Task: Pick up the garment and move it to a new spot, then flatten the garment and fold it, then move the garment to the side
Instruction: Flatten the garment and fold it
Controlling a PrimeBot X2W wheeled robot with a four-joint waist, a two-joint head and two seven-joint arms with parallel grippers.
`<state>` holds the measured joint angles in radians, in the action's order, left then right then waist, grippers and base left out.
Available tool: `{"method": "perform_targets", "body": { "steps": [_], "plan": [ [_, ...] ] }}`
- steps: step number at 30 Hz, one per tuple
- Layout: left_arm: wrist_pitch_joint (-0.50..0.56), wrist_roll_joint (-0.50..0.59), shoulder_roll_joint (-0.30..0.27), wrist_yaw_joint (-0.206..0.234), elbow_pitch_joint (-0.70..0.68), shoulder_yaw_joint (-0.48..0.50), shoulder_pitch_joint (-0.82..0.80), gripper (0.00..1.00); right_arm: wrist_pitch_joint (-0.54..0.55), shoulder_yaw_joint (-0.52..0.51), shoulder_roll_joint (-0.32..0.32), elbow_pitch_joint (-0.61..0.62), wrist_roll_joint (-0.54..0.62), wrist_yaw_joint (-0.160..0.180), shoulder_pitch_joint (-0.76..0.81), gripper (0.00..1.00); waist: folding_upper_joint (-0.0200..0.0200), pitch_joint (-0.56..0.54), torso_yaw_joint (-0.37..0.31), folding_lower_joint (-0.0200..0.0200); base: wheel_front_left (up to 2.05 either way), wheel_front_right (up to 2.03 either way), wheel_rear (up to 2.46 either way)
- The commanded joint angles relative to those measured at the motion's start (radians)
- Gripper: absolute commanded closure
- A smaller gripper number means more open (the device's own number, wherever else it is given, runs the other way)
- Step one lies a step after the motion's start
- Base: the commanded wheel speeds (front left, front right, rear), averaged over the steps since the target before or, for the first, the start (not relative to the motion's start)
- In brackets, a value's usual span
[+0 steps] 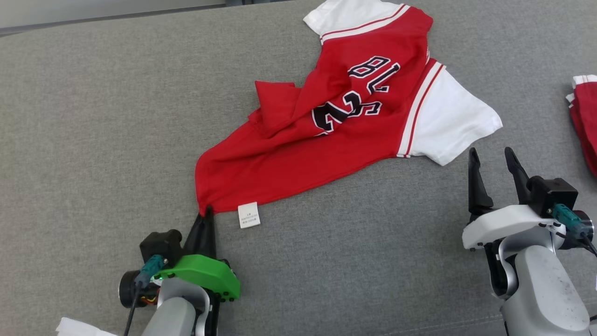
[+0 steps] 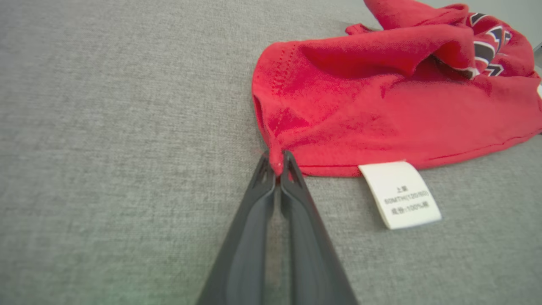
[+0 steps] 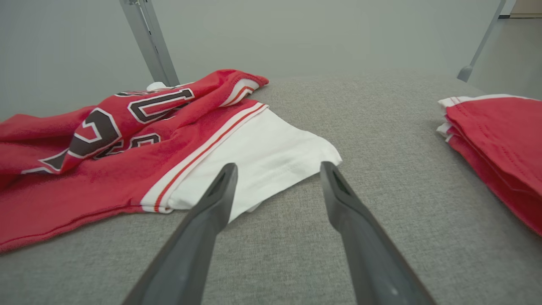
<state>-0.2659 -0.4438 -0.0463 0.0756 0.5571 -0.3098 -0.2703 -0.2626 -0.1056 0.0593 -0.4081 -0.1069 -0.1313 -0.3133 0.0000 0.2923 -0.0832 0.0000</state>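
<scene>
Red garment corner nipped in closed left fingers, possibly hem only; right fingers wide, empty. Lift slowly.

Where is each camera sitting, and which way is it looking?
Head view: up on the robot's head, looking down at the red jersey on the grey surface; left gripper and right gripper show low down.
Left wrist view: on the left wrist, looking along its shut fingers pinching the jersey's corner, beside the white label.
Right wrist view: on the right wrist, looking between its open fingers at the white sleeve.
Shared: head and right wrist views both show the folded red pile.
</scene>
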Motion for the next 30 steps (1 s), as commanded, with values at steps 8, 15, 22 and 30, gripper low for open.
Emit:
{"method": "perform_targets", "body": {
  "steps": [8,15,22,30],
  "plan": [
    [0.002,0.061,-0.008,0.034,-0.096,0.174,0.082,1.00,-0.003,-0.018,0.002,-0.062,0.020,0.001,0.002,0.00,0.0000,-0.015,0.068,0.0000,0.00,0.00,0.00],
    [0.002,0.059,-0.007,0.010,-0.086,0.175,0.093,1.00,-0.003,-0.005,-0.001,-0.150,0.013,0.001,-0.021,0.00,0.0000,-0.010,0.090,0.0000,0.00,0.00,0.00],
    [0.002,0.064,-0.007,0.006,-0.087,0.150,0.066,1.00,0.001,0.030,0.004,-0.274,0.033,0.001,-0.073,0.74,0.0000,0.012,0.091,0.0000,0.00,0.00,0.00],
    [0.002,0.086,-0.007,-0.006,-0.108,0.177,0.077,1.00,-0.001,0.056,0.017,-0.248,-0.058,0.001,-0.061,1.00,0.0000,-0.022,0.083,0.0000,0.00,0.00,0.00]
  ]
}}
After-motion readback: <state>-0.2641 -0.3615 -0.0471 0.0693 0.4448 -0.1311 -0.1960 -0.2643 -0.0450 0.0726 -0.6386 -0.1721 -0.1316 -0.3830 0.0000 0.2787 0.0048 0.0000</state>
